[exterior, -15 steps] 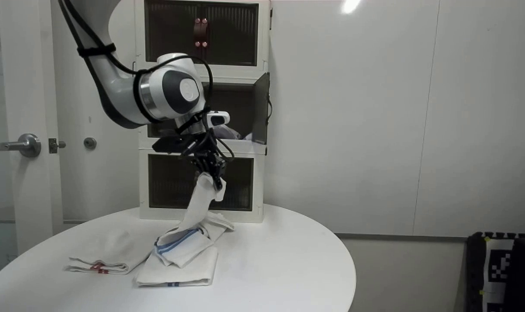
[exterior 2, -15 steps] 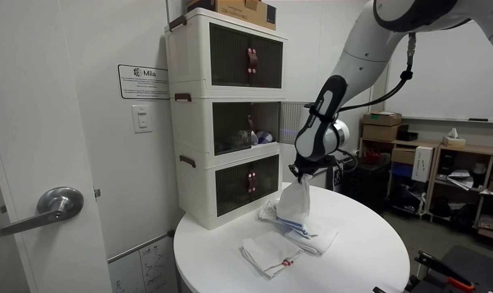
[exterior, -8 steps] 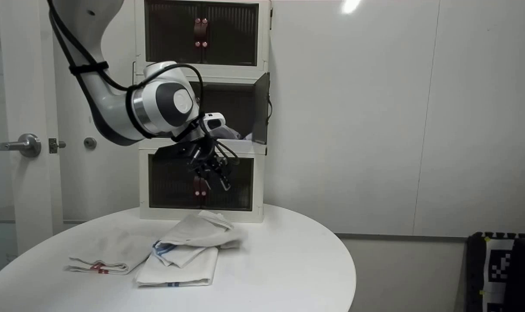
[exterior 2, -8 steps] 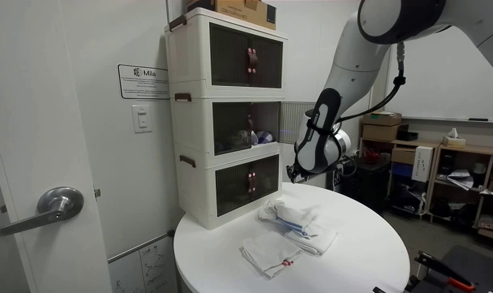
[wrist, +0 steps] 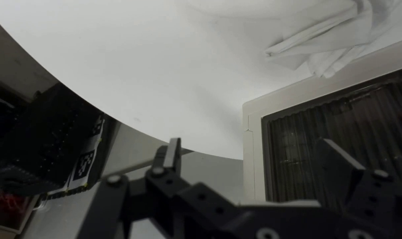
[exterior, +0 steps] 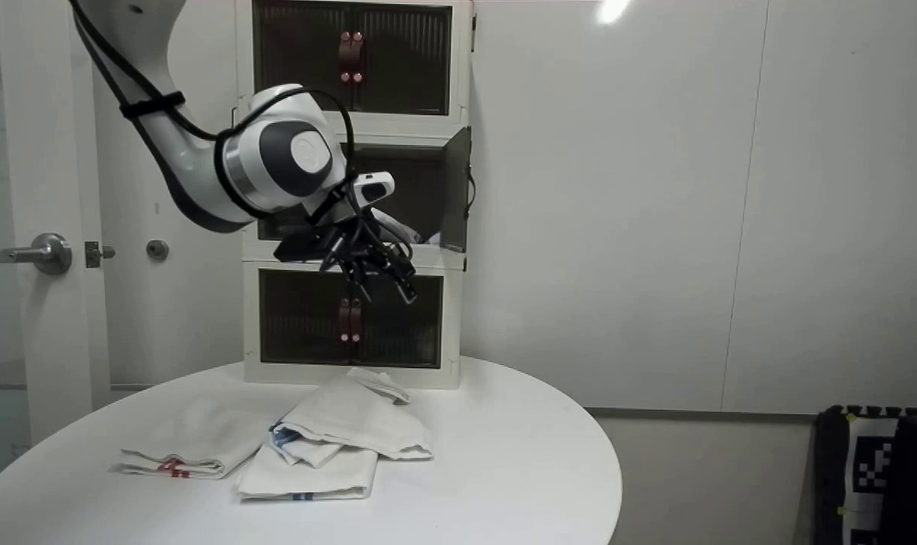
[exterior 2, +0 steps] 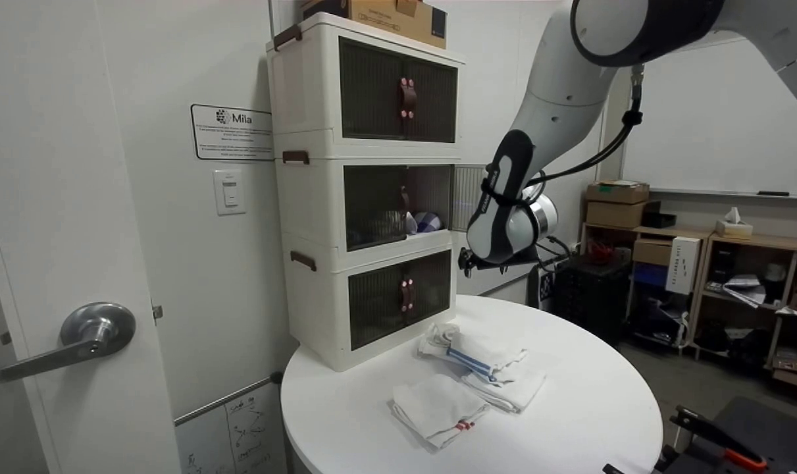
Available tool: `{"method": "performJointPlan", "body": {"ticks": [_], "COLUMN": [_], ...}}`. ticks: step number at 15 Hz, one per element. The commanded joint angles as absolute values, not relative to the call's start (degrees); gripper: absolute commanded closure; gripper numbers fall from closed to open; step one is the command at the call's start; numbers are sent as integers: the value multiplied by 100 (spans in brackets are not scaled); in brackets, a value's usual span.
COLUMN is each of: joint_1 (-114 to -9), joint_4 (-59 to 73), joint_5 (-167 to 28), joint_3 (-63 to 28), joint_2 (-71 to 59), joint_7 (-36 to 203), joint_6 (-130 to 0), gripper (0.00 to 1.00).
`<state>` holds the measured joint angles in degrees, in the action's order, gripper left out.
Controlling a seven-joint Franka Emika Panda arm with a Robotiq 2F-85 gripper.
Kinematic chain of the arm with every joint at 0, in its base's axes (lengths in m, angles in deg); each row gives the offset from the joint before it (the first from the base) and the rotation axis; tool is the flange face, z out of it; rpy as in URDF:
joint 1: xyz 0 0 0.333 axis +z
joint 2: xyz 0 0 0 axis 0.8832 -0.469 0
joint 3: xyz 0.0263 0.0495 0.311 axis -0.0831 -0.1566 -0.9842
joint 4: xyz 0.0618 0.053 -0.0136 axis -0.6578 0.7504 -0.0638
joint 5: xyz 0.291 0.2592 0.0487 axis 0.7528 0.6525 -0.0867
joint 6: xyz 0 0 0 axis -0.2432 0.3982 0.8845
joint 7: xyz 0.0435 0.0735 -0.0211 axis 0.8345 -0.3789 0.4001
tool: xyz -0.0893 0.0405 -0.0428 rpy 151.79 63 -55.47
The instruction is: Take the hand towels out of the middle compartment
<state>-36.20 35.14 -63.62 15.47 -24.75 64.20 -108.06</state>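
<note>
Black metal two-finger gripper [exterior: 387, 295]: spread wide apart, hanging above the smooth round white table [exterior: 526, 454], a little higher than a second ago.
White robot arm with dark grey joint caps [exterior 2: 566, 79]: rounded, smooth-shelled, belted with black straps [exterior: 152, 104].
Rumpled white woven hand towel with a blue stripe [exterior: 363, 420]: pinched up into a peak a second ago, now let go and slumped, creased and loose-edged, over a squarely folded white hand towel with blue edge marks [exterior: 318, 481].
Folded white hand towel with red marks [exterior: 201, 435]: just beside on the table, thick along the layered edge, unmoved since then.
White three-tier cabinet [exterior 2: 312, 204]: boxy, standing on the table behind the towels, fronted above and below by closed dark ribbed doors [exterior 2: 378, 309] with brown strap handles [exterior 2: 408, 99].
White-framed middle compartment with dark interior [exterior: 409, 178]: opened at one side by an outward-swung dark door [exterior: 456, 189], holding a rounded violet-and-white checked bundle [exterior 2: 428, 222].
Printed brown cardboard box [exterior 2: 378, 16]: on top of the cabinet.
White panelled wall [exterior: 617, 204]: flat, faintly seamed, behind the cabinet.
White door [exterior 2: 49, 197] with brushed-metal lever handle [exterior 2: 97, 332]: near the cabinet.
Light-wood shelving [exterior 2: 783, 244]: well apart across the room, stacked with brown cardboard boxes [exterior 2: 612, 212], cluttered below.
</note>
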Motion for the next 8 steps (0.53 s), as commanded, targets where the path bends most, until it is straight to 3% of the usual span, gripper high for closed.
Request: {"method": "performJointPlan", "body": {"ticks": [1, 8], "joint_1": [-3639, -5207], "joint_4": [3652, 3329], "joint_5": [-6372, -6131], "joint_3": [1222, -672], "joint_2": [-1268, 372], "joint_7": [6582, 6721], "joint_6": [-9290, -6624], "gripper": [0, 0]}}
